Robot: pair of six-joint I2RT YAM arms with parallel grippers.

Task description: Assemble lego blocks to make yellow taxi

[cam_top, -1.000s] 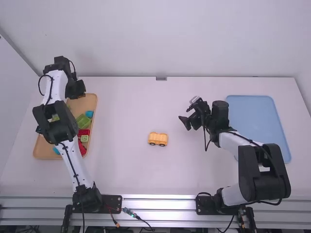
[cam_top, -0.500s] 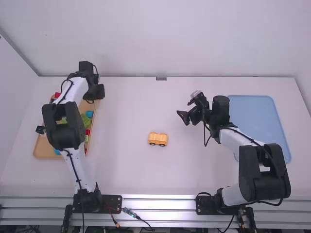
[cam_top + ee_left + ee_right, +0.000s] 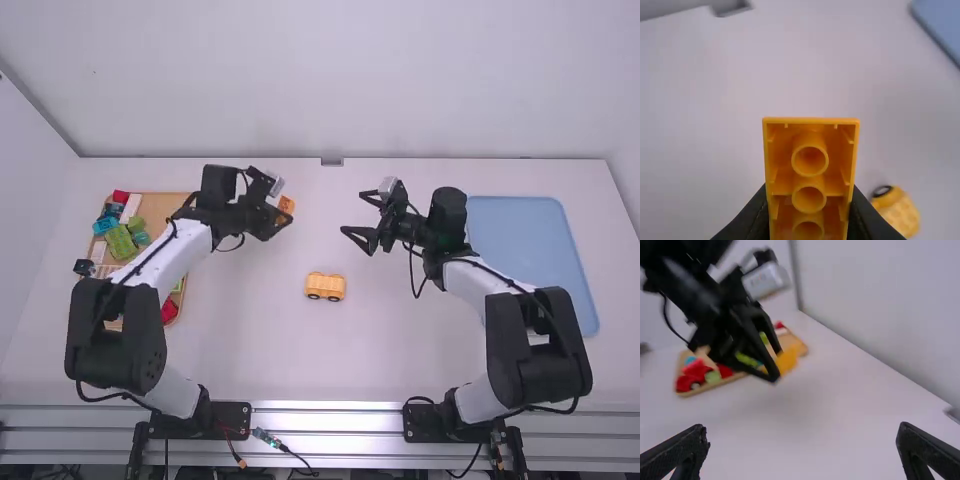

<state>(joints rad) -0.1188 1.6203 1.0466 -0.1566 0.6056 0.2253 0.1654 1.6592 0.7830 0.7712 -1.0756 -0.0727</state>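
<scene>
Brick (image 3: 810, 180), yellow-orange, clamped between the fingers of the left gripper (image 3: 281, 217), over the worktop (image 3: 240, 330), a bit left of its middle and toward its far edge. In the left wrist view its hollow underside, with round tubes, faces the camera. A yellow-orange wheeled piece (image 3: 325, 286) stands upright near the middle of the worktop, nearer the near edge than the brick is. The right gripper (image 3: 353, 214), just right of the middle, points toward the left gripper, its fingers well apart. By the worktop's left edge lies a wooden tray (image 3: 162, 208) with green (image 3: 120, 242), red (image 3: 168, 309) and blue blocks (image 3: 103, 226). Toward the right edge lies a blue tray (image 3: 525, 245).
</scene>
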